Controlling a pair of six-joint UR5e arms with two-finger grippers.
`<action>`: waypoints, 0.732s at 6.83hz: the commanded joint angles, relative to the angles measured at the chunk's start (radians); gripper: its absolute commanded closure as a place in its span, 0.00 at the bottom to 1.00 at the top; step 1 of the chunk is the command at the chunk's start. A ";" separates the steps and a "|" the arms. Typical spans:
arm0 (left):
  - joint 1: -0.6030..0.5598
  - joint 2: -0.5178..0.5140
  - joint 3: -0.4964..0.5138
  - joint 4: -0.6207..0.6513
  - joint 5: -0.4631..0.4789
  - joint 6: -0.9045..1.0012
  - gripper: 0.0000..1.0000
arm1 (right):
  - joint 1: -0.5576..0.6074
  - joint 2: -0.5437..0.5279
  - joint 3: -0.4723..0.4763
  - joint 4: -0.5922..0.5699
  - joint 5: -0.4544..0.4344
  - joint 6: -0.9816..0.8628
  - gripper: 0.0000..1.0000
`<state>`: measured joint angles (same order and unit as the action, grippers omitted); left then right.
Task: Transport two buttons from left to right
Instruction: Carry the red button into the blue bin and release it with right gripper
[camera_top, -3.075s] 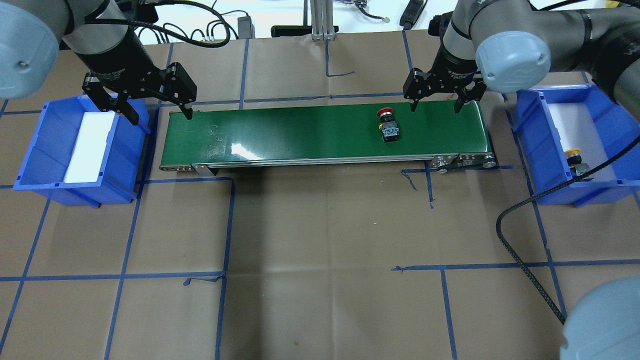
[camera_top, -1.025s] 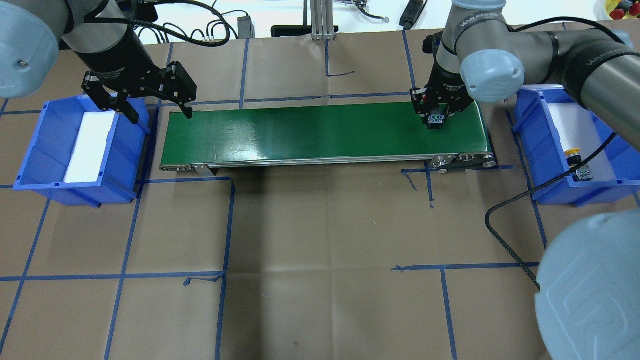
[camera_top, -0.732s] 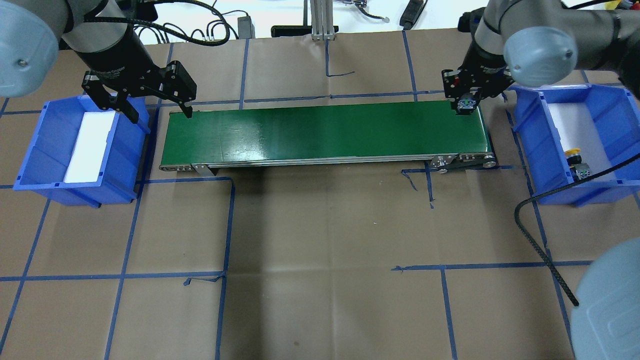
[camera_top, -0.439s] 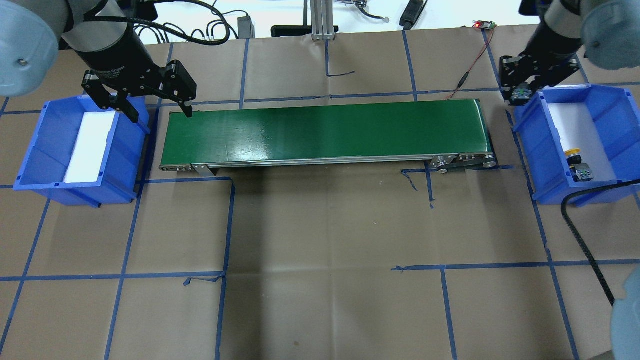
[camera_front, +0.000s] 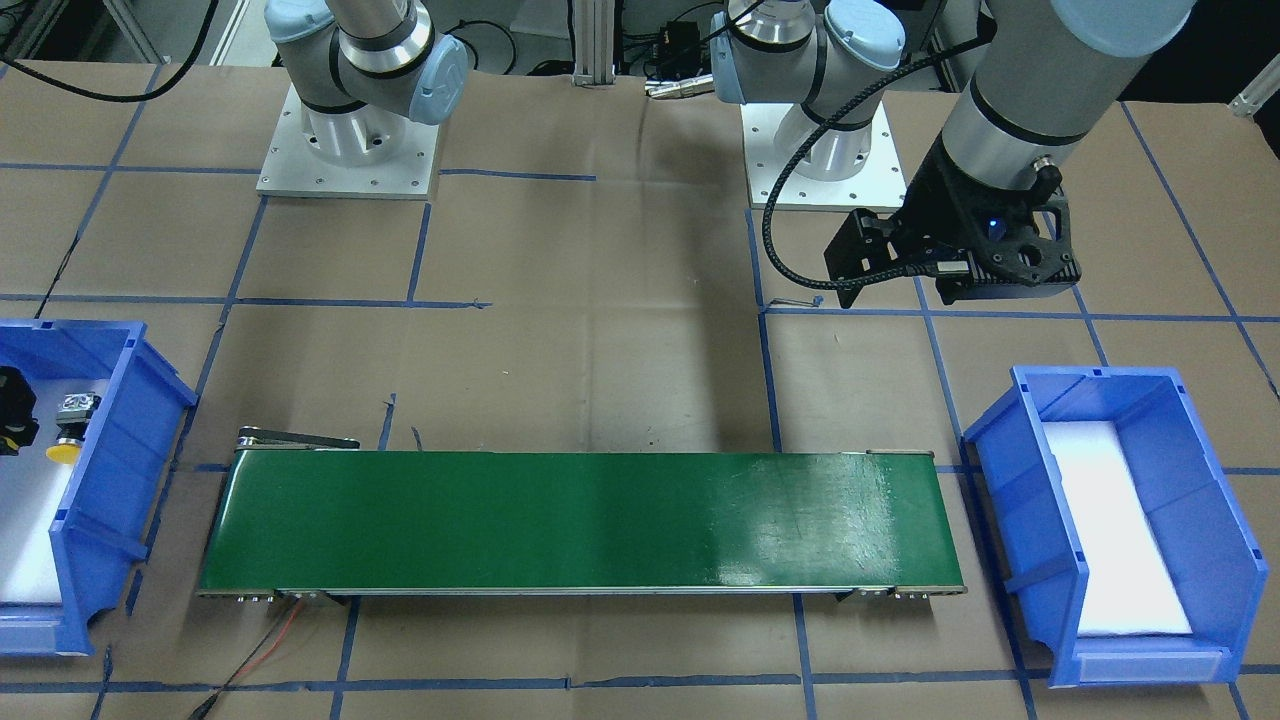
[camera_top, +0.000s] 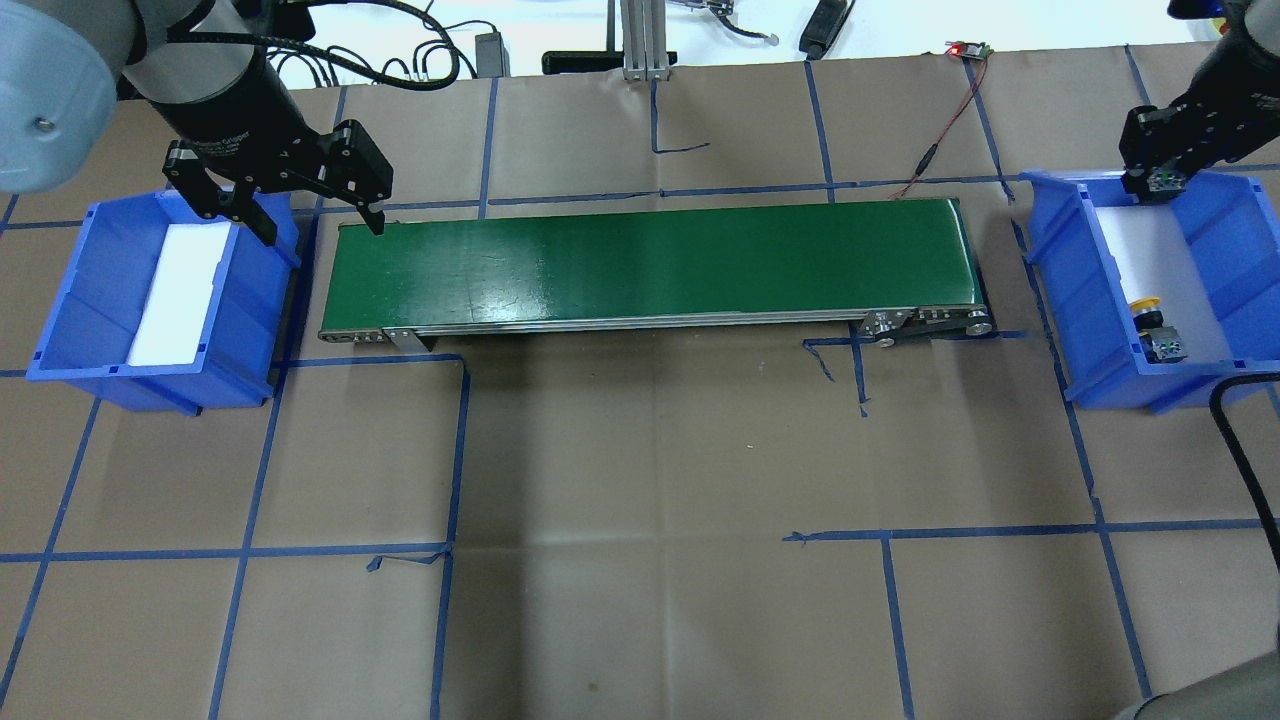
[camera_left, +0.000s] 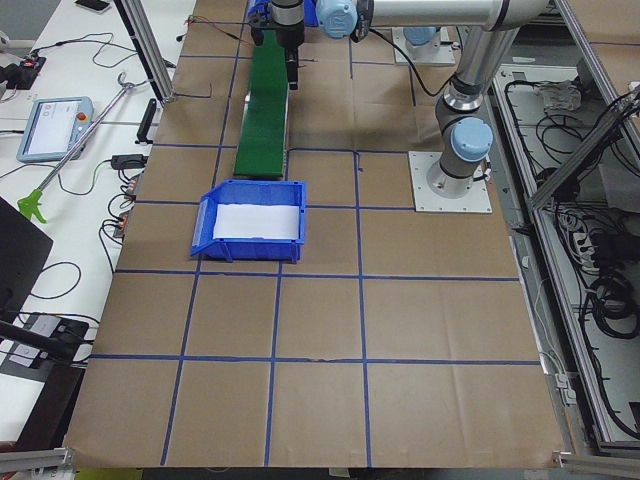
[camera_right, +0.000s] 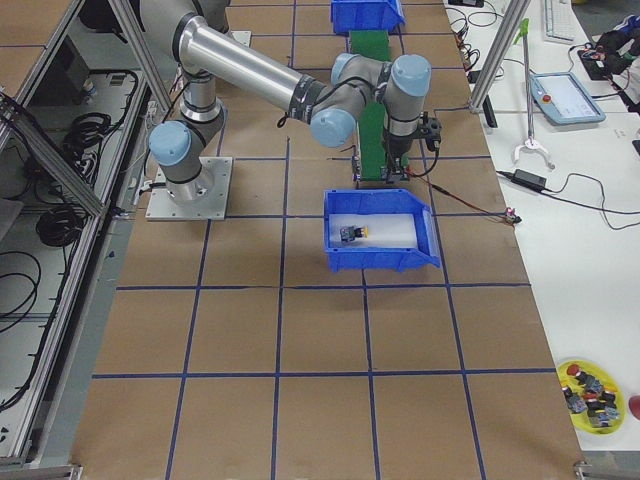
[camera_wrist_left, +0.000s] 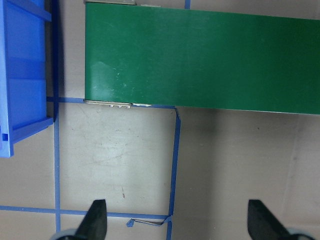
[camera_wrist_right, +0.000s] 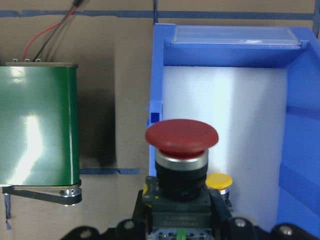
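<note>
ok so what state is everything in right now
left gripper: open, holding nothing
right gripper: shut on red button, at the right bin edge
red button: gripped, in the air
yellow button: lying on its side in right bin
conveyor belt: bare
left bin: no buttons inside

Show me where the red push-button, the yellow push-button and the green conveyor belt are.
red mushroom-cap push-button (camera_wrist_right: 181, 135): right wrist-mounted view, on its red cap.
yellow mushroom-cap push-button (camera_top: 1144, 302): overhead exterior view, on its yellow cap.
long green conveyor belt (camera_top: 650, 260): overhead exterior view, middle of the belt surface.
</note>
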<state>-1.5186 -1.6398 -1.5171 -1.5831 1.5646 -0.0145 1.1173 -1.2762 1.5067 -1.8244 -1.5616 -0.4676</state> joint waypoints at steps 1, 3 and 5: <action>0.000 0.000 0.000 0.000 0.000 0.001 0.00 | -0.069 0.078 0.000 -0.012 0.002 -0.092 0.96; 0.000 0.000 0.000 0.000 0.000 0.001 0.00 | -0.097 0.158 0.004 -0.039 0.003 -0.105 0.96; 0.000 0.000 -0.002 0.000 0.000 0.001 0.00 | -0.096 0.199 0.036 -0.096 0.003 -0.098 0.96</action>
<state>-1.5186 -1.6399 -1.5182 -1.5831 1.5647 -0.0139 1.0226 -1.1016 1.5242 -1.8963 -1.5587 -0.5690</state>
